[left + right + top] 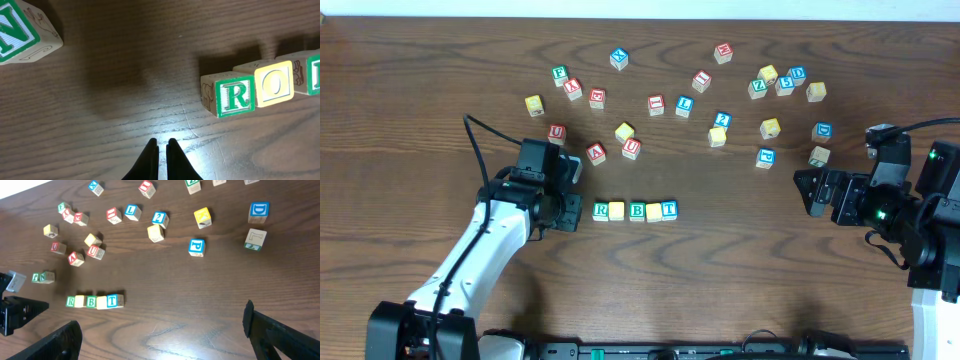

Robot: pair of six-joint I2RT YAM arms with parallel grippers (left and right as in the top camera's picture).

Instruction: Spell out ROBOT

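Bench: dark brown wood-grain bench point(750, 280).
Word: the row of small wooden letter cubes point(635, 211) sits lower centre of the overhead frame, side by side. It reads R, O, B, then a yellow one I can't read from up there, then T.
Row's left end: green-lettered R cube point(234, 95) with the yellow O cube point(273, 84) right against it, on the right side of the left wrist frame.
Left pincer point(162, 144): closed up, fingers nearly together and gripping nothing, bottom centre of its frame. It's near the R cube, not touching.
Right pincer point(161, 317): spread wide and empty, at the overhead's right edge.
Leftovers: scattered wooden letter cubes point(723, 120) across the upper half, plus a green-lettered N cube point(22, 30) upper left of the left wrist frame.
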